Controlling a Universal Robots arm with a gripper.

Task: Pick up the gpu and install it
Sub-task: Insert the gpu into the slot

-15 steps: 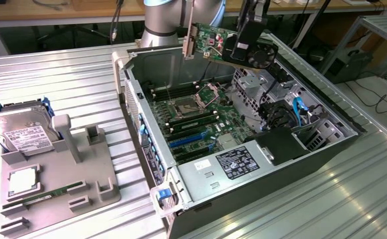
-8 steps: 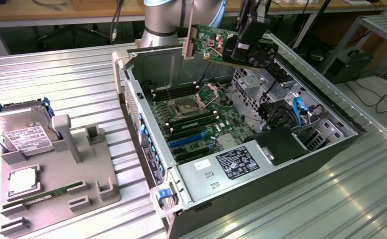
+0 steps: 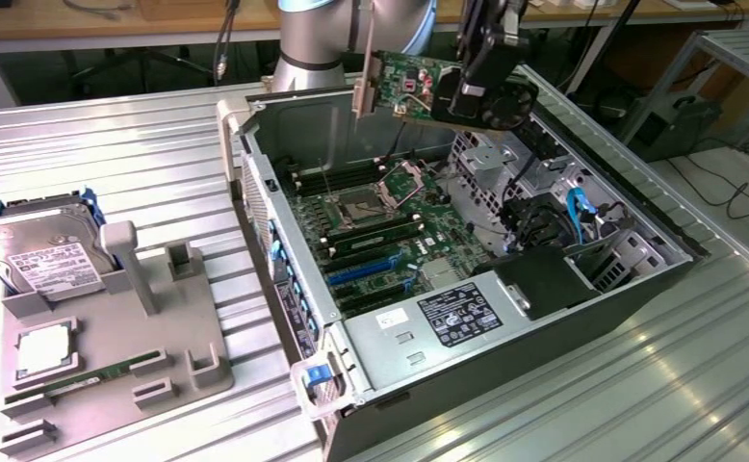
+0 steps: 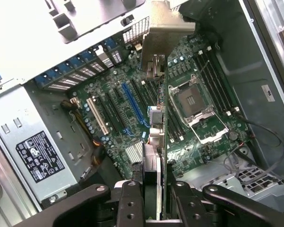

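Your arm (image 3: pixel 321 38) reaches down over the open computer case (image 3: pixel 317 125), with the pincer (image 3: pixel 467 91) hanging above the end of the case opposite the power supply (image 3: pixel 458 313). The pincer is clenched on the gpu (image 3: pixel 407 82). In the wrist view the card (image 4: pixel 162 94) stands edge-on between the two black fingers (image 4: pixel 131 203).

The gpu is held in the air above the case, clear of the motherboard (image 3: pixel 374 221). Its pale metal bracket (image 3: pixel 364 96) is turned toward the case wall lined with blue clips (image 3: pixel 278 260). The board is thin and green, and the bracket is flat stamped sheet (a dark round part, seemingly a fan, sits on one face).

Inside the case, the green motherboard carries a square silver CPU socket (image 4: pixel 196 104) and long blue and black expansion slots (image 4: pixel 132 101). The power supply is a grey box with a black label. The case rests on a ribbed metal worktop (image 3: pixel 117 154).
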